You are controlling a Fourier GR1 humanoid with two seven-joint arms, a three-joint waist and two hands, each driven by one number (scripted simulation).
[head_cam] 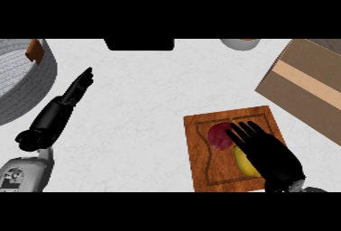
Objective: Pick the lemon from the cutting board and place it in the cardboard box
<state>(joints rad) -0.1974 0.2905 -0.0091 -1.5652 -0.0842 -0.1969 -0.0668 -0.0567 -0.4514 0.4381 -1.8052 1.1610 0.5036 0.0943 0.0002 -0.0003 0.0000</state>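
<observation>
A wooden cutting board [200, 153] lies at the lower right of the counter. On it a yellow lemon [244, 165] rests beside a dark red fruit [219, 136]. My right hand [269, 153] hovers over the board with straight fingers, covering part of the lemon and the red fruit's right edge; whether it touches them I cannot tell. The cardboard box [310, 85], brown with a pale tape stripe, sits at the far right beyond the board. My left hand [57, 113] rests at the left of the view, fingers straight and pointing up.
A large grey round basin [26, 76] stands at the upper left with a brown item [33, 52] on its rim. A black object [140, 44] sits at the top centre, and a pale cup [240, 43] at the top right.
</observation>
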